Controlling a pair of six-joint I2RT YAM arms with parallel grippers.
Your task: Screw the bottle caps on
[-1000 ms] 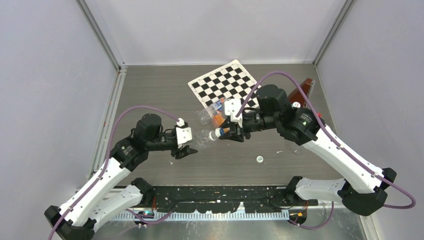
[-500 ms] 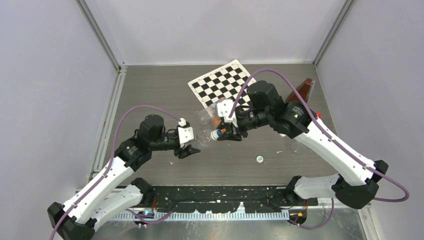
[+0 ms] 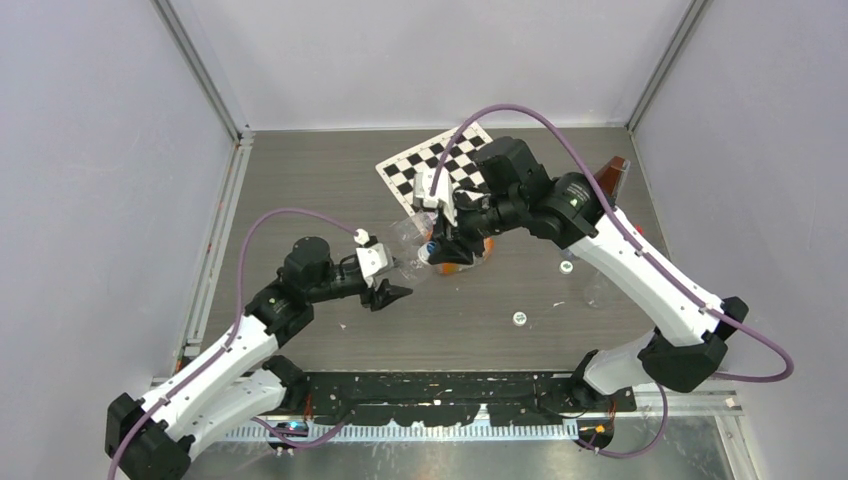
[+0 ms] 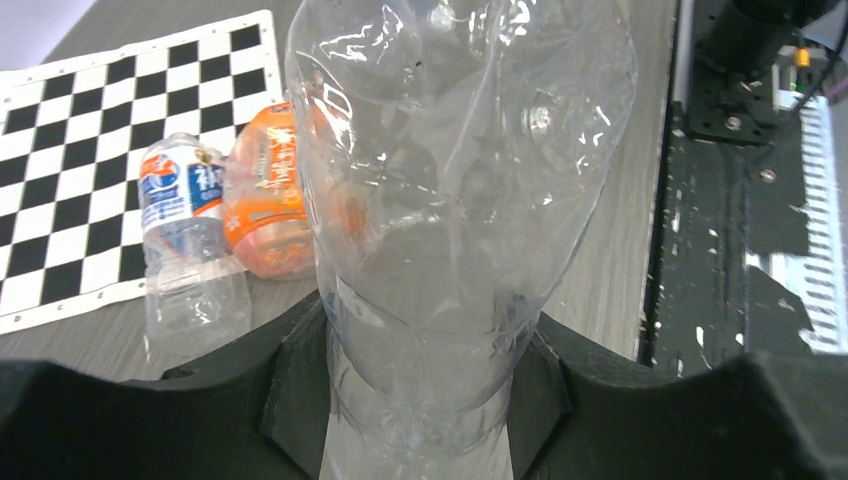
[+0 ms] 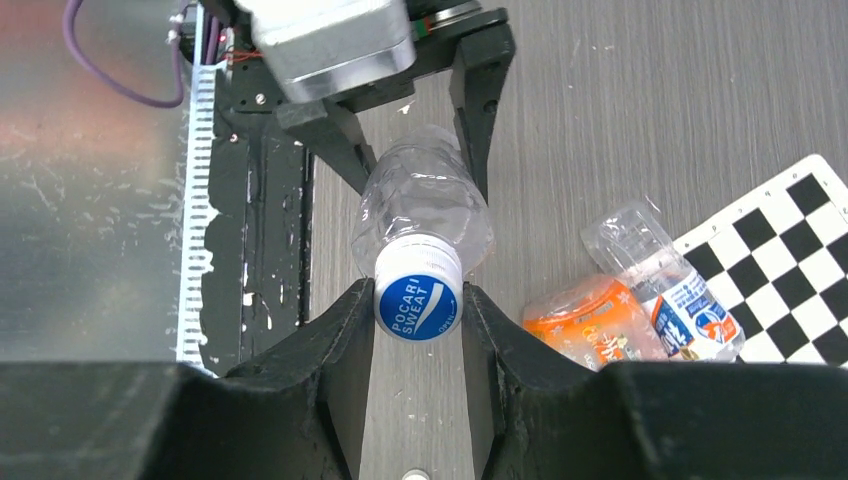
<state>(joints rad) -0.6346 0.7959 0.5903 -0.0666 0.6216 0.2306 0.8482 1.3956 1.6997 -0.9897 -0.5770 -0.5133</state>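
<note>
Grey wood-grain table (image 3: pixel 320 190) — pale walls (image 3: pixel 100 150) (checkerboard mat (image 3: pixel 405 172))

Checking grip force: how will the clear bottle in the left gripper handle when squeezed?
Probably light: the clear bottle looks empty. Likely crushable: its thin wall shows creases near the left gripper. It may twist in that grip if the right gripper turns the blue cap.

Blue-topped Pocari Sweat cap (image 5: pixel 419 303) sits on the horizontal clear bottle (image 5: pixel 425 200); one white cap (image 3: pixel 567 266) lies at its 3 o'clock, second white cap (image 3: pixel 519 318) at 4 o'clock.
</note>
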